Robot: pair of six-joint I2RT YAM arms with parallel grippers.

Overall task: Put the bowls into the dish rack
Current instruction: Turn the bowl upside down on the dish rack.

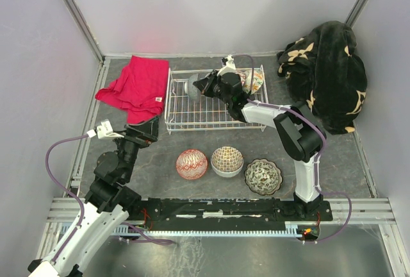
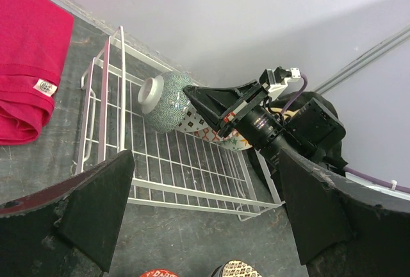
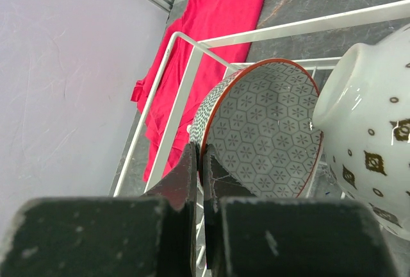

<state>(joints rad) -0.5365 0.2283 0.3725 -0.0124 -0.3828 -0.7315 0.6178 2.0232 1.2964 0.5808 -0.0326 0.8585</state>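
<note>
The right hand (image 1: 206, 84) was inside the dish rack (image 1: 192, 117), its fingers pinched on the rim of a red-edged bowl (image 3: 269, 136) with a hexagon-patterned interior, tipped on edge just beside a white bowl (image 3: 371, 123) with brown diamond marks. The left hand (image 1: 150, 127) hung with jaws spread wide, holding nothing, just outside the rack's front-left corner. A red-lattice bowl (image 1: 191, 163), a mosaic bowl (image 1: 227, 159) and a dark floral bowl (image 1: 263, 176) sat in a row on the worktop (image 1: 333, 161) in front of the rack.

Lab test cell, folks: plain pale panel walls (image 1: 224, 8) beyond the black arms (image 1: 301, 142), slotted aluminium rail (image 1: 371, 208) under their bases.
</note>
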